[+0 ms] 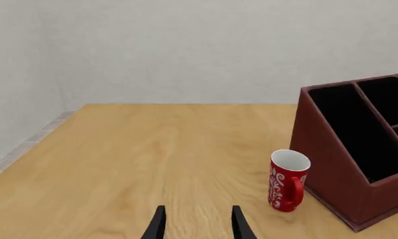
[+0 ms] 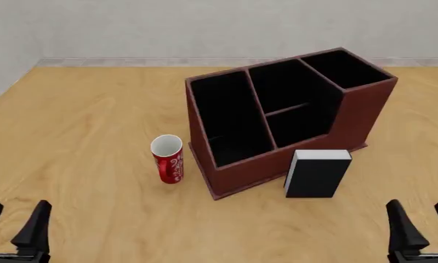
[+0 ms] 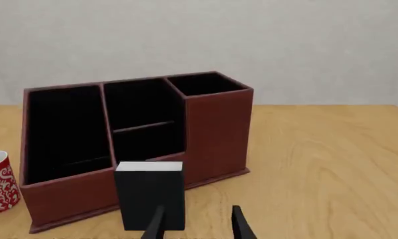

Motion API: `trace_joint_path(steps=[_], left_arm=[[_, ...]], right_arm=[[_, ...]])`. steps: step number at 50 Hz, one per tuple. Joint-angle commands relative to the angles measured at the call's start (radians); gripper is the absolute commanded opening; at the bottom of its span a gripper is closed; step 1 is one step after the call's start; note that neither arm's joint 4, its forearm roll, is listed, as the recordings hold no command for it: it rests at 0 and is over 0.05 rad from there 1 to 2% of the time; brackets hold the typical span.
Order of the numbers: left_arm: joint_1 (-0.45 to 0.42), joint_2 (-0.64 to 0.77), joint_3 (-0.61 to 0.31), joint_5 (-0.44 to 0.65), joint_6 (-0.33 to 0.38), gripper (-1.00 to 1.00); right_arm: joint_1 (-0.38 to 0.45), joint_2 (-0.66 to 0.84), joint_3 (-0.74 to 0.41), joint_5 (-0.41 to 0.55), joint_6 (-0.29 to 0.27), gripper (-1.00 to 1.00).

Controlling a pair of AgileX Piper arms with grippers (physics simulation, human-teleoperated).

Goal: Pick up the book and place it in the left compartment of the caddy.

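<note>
Wooden table [image 2: 87, 120], book [image 2: 317, 173] upright ahead of right pincer [image 2: 424, 227].

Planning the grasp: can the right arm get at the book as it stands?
Probably yes. The book stands upright on the table in front of the caddy, on the right arm's side. The right pincer is open, with only bare table between them.

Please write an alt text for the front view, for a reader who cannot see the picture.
A small black book stands upright on a wooden table, against the near wall of a reddish-brown caddy whose compartments are all empty. A red mug stands just left of the caddy. The left gripper and right gripper wait open at the near corners, holding nothing.
</note>
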Motion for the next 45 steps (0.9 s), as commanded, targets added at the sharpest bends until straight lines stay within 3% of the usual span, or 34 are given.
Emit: trace_joint_path(steps=[1, 12, 18, 29, 40, 44, 45], left_arm=[[0.000, 0.000, 0.000, 0.000, 0.000, 1.00], [0.000, 0.000, 0.000, 0.000, 0.000, 1.00], [0.000, 0.000, 0.000, 0.000, 0.000, 1.00], [0.000, 0.000, 0.000, 0.000, 0.000, 1.00], [0.000, 0.000, 0.000, 0.000, 0.000, 1.00], [0.000, 0.000, 0.000, 0.000, 0.000, 1.00], [0.000, 0.000, 0.000, 0.000, 0.000, 1.00]], right_arm=[[0.008, 0.007, 0.000, 0.004, -0.006, 1.00], [0.019, 0.017, -0.012, 0.011, -0.018, 1.00], [0.043, 0.031, -0.079, 0.066, -0.048, 1.00], [0.124, 0.083, -0.247, 0.204, -0.232, 1.00], [0.203, 0.173, -0.332, 0.277, -0.372, 1.00], [0.237, 0.217, -0.376, 0.317, -0.390, 1.00], [0.237, 0.233, -0.377, 0.320, -0.422, 1.00]])
